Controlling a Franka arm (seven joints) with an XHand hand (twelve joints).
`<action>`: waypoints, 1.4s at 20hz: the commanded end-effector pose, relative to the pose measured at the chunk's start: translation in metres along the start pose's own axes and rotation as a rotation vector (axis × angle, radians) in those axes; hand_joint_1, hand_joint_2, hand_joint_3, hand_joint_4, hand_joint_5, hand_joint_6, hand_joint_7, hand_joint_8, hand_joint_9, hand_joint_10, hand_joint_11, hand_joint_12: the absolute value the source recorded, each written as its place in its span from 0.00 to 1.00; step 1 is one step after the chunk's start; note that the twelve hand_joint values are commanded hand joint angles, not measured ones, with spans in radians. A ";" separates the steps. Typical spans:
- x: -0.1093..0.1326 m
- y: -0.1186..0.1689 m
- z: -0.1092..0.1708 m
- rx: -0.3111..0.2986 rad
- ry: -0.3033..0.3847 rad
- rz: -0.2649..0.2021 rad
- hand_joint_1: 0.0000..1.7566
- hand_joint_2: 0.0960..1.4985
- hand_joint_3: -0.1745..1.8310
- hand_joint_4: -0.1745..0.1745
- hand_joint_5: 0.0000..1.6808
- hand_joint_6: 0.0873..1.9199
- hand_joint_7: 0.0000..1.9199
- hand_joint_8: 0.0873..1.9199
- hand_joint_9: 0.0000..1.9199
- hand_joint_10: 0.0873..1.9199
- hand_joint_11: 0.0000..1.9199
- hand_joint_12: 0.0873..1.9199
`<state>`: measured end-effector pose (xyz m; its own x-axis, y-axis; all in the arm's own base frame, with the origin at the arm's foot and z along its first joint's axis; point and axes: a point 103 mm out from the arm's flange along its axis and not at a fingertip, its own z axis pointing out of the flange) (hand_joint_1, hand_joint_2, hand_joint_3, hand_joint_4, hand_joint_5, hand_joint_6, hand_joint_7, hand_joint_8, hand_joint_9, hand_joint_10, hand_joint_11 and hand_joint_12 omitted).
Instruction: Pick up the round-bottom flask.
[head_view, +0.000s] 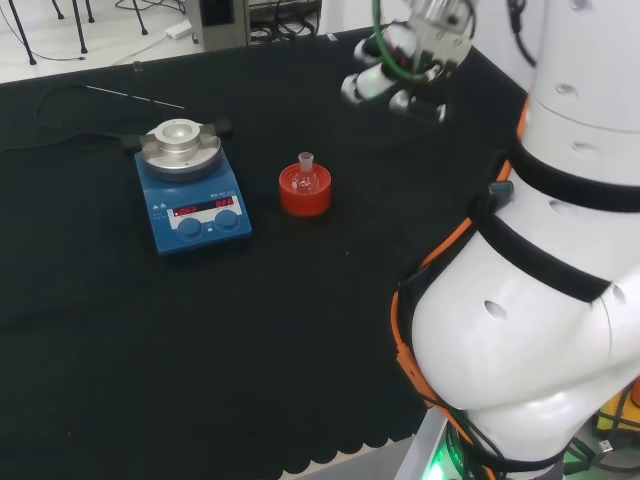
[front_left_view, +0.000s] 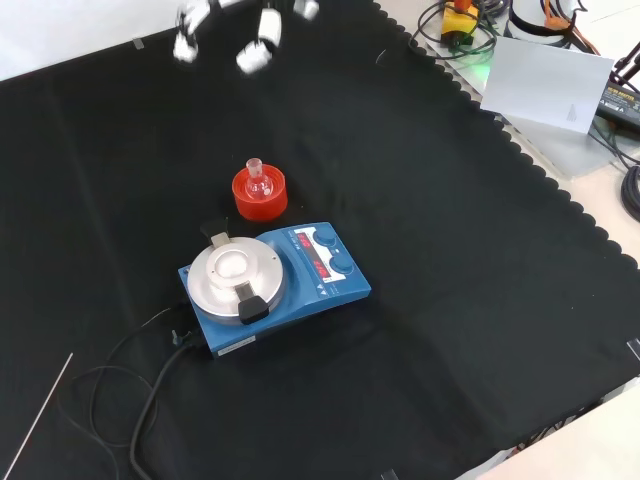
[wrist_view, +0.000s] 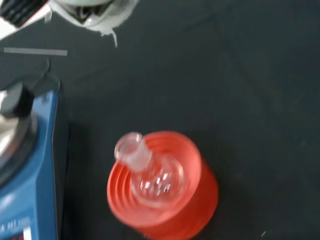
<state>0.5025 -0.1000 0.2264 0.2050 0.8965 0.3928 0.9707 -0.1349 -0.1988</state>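
The round-bottom flask (head_view: 305, 176) sits upright, neck up, in a red ribbed stand (head_view: 305, 194) near the middle of the table (head_view: 120, 360), its bulb cradled in the stand's stepped hollow; a vessel with no flat base would roll over without that support. In the head view the flask is at about 3 o'clock from the blue magnetic stirrer hotplate (head_view: 192, 198), just beside it but not touching; in the front view the same pair reads the other way, the stand (front_left_view: 260, 194) at about 12 o'clock from the hotplate (front_left_view: 274, 281). The hotplate's round metal top carries nothing, and its black cable (front_left_view: 140, 385) trails off across the cloth, well clear of the flask. The hand (head_view: 395, 75) hangs in the air at roughly 1 o'clock from the flask in the head view, well apart from it; in the front view its fingertips (front_left_view: 256, 55) show at 12 o'clock above the stand. Its fingers are spread apart and hold nothing, which suits an approach from above: spread fingers can come down round the short neck or the bulb. The wrist view looks down on the flask (wrist_view: 150, 177) in its stand (wrist_view: 162, 195), with a corner of the hotplate (wrist_view: 27, 175) beside it, so the palm appears to be facing the target. The pick-up seems to be at its reaching stage, with the grasp not yet made. The likely difficulty is the hotplate so near on one side, leaving the fingers less room there.
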 end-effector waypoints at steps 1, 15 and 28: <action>0.014 0.031 0.060 0.043 0.044 -0.070 0.49 0.33 0.50 0.45 0.28 0.00 0.12 0.29 0.18 0.32 0.00 0.70; 0.002 0.028 0.090 0.042 0.070 -0.087 0.49 0.33 0.50 0.45 0.29 0.00 0.12 0.29 0.18 0.31 0.00 0.70; -0.001 0.029 0.126 0.054 0.087 -0.133 0.50 0.32 0.50 0.47 0.31 0.00 0.13 0.29 0.19 0.31 0.00 0.71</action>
<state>0.5154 -0.0545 0.1160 0.0944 0.8694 0.4850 0.9811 0.0014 -0.1936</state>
